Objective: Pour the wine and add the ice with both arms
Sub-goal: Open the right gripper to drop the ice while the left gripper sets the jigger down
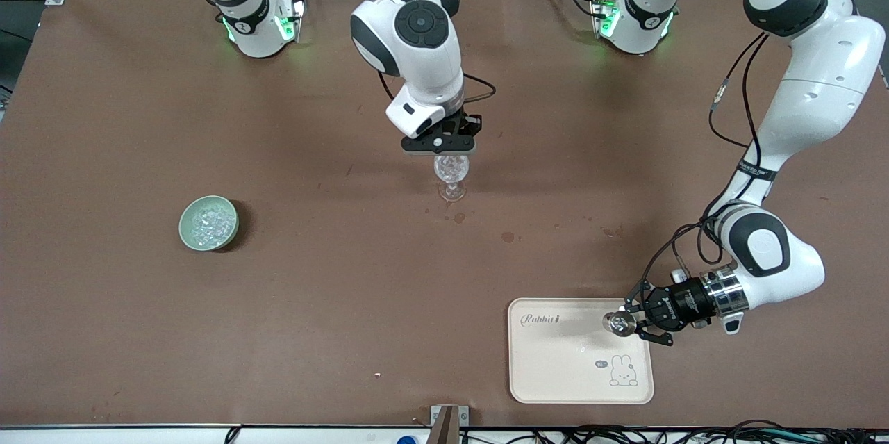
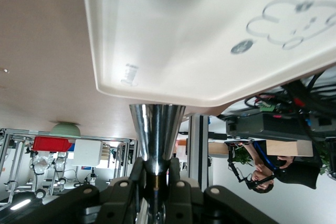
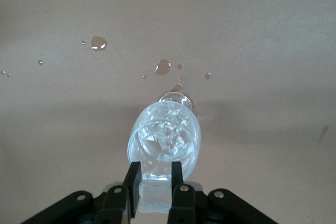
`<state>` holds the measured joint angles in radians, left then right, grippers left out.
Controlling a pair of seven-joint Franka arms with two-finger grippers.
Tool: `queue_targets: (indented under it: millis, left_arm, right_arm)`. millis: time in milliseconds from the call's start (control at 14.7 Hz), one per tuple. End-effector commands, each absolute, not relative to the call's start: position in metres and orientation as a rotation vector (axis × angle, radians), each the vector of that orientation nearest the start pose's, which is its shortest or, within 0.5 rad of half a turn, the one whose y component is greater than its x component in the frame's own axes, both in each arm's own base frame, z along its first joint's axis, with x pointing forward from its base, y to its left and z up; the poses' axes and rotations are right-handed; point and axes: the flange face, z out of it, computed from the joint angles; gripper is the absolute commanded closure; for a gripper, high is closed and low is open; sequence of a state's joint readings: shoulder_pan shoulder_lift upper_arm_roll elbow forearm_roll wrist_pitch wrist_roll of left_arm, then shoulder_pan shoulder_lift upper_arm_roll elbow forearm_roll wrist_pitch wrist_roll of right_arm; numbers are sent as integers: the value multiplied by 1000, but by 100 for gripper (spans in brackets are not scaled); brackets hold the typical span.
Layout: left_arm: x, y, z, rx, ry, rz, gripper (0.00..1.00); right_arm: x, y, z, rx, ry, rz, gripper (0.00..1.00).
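Nearest your front camera you have a cream tray [image 1: 555, 367] with a rabbit drawing, lying on the brown worktop [image 1: 347, 305] toward the left arm's end. Your left claw [image 1: 633, 323] is over the tray's edge on that arm's side, turned sideways and clamped tight on a small silvery jigger [image 1: 617, 322]; in the left wrist view you see the fingers [image 2: 137, 174] pinching its narrow waist, with its flared cup [image 2: 156, 129] pointing at the tray's rim [image 2: 157, 95]. Whether any wine is in it you cannot tell. Farther from the camera, near the worktop's middle, a clear stemmed glass [image 1: 452, 176] stands upright with glittering ice [image 3: 164, 139] inside it. Your right claw [image 1: 439, 145] hangs directly over that glass, its fingers [image 3: 132, 181] closed on a clear ice chunk above the rim of the bowl; the right wrist view looks down into the ice-filled glass [image 3: 165, 140]. Several small wet spots [image 1: 508, 237] mark the worktop just nearer the camera than the glass. Toward the right arm's end, well apart from the glass, a small pale-green bowl [image 1: 208, 223] sits on the worktop holding a heap of the same clear ice chunks [image 1: 208, 222]. Both arm bases stand along the edge farthest from the camera.
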<state>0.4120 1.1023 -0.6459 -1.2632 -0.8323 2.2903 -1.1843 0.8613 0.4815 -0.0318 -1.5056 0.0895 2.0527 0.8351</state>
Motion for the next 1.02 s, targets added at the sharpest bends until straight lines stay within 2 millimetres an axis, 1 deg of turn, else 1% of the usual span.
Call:
queue_targets:
  millis: [0,136,273,409,478,751,955]
  left_arm:
    - [765,-49,171,1160,1658,-860,99]
    - [763,-49,160,1151,1610,-844,99]
    - [761,-44,152,1148,1590,-823,100]
    - [759,-41,141,1167,1575,-805,100]
    - [759,-36,139,1173,1570,-793,99]
    - [756,-35,128,1174,1575,-795,99]
    - [753,-36,120,1177,1572,-798,96]
  right_arm:
    - [473,525,391,-3051,68,-56,95]
    - [480,519,391,-3086,38,-123,94]
    - [481,518,391,-3105,15,-157,93]
    - [481,518,391,-3105,15,-157,90]
    - [479,519,390,-3105,14,-154,88]
    - [474,523,389,-3102,13,-134,87]
    - [472,523,388,-3107,10,-124,76]
